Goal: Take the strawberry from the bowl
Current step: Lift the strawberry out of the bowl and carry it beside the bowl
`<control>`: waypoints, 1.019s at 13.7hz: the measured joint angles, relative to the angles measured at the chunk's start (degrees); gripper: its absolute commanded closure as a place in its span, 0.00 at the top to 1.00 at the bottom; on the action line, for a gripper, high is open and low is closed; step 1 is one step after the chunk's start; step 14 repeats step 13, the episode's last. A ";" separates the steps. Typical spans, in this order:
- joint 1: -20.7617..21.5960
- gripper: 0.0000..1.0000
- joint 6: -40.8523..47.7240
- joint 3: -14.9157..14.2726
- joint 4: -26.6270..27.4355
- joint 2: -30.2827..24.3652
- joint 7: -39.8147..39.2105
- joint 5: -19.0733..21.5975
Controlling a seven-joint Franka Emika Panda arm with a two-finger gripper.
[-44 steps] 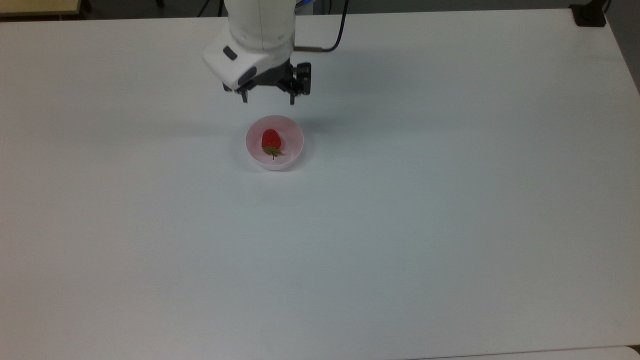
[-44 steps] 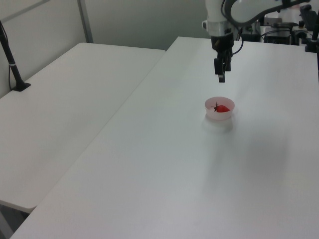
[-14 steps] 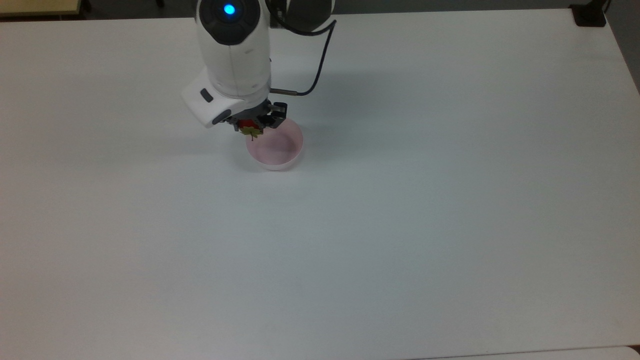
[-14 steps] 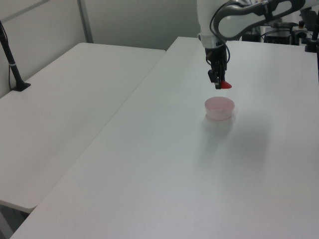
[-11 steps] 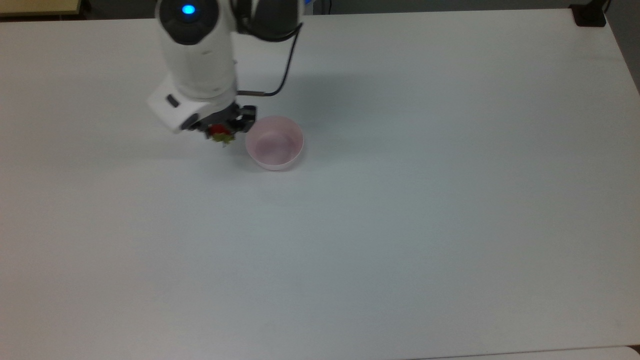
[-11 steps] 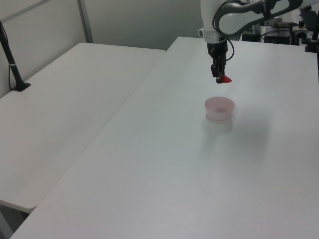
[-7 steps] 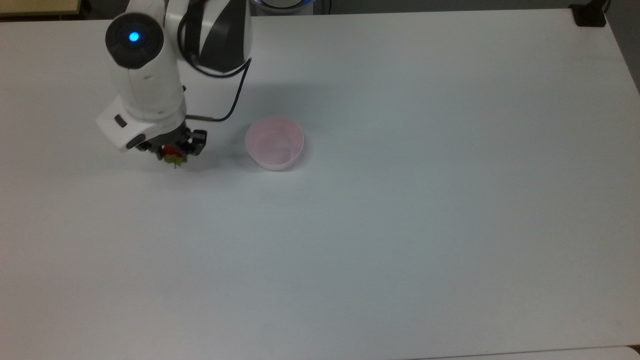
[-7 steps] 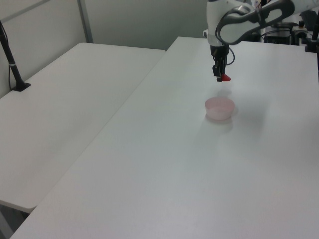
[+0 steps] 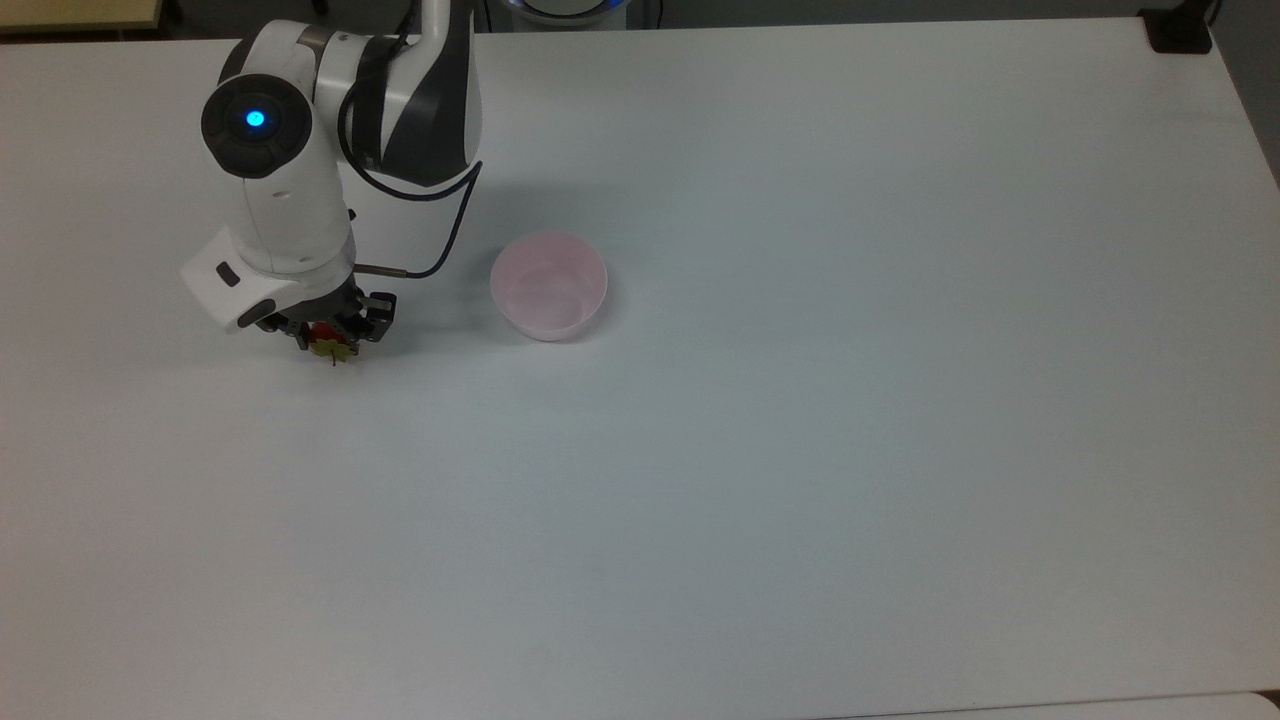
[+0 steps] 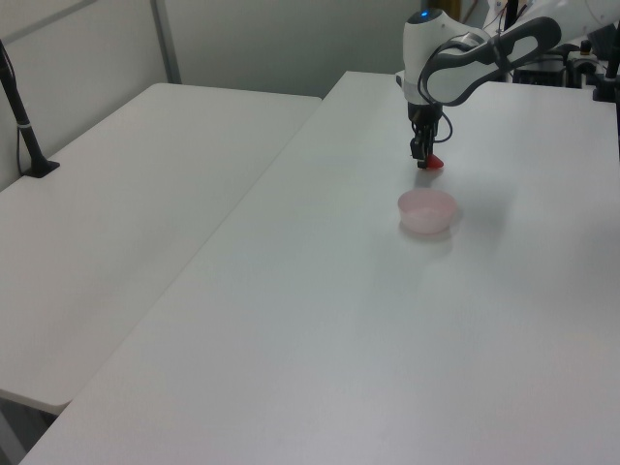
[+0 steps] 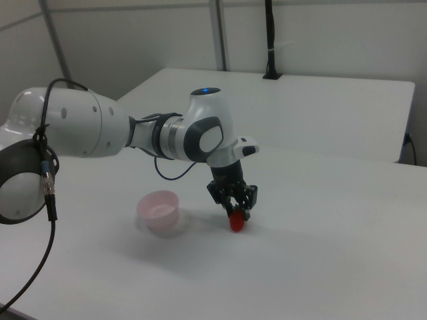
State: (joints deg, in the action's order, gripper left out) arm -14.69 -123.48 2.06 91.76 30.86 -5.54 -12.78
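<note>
1. A wide white table (image 9: 800, 450) spreads under grey walls, with a second white table (image 10: 126, 213) alongside
2. The pink bowl (image 9: 548, 284) stands empty, far from every table edge
3. In the top view, at the bowl's 9 o'clock and well apart, the gripper (image 9: 330, 335) has its fingers closed on the strawberry (image 11: 236, 222), low over bare tabletop

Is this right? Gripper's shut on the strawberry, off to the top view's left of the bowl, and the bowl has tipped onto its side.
Not quite. The bowl stands upright on the table, empty, as the right view shows. The rest holds: the gripper is shut on the strawberry, to the top view's left of the bowl.
</note>
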 measured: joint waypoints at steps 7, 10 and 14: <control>9.33 1.00 12.93 0.69 -2.09 -10.12 8.69 0.01; 15.63 1.00 20.96 0.77 -2.06 -17.57 18.42 3.56; 17.14 1.00 23.78 -1.46 -0.67 -22.69 19.89 9.91</control>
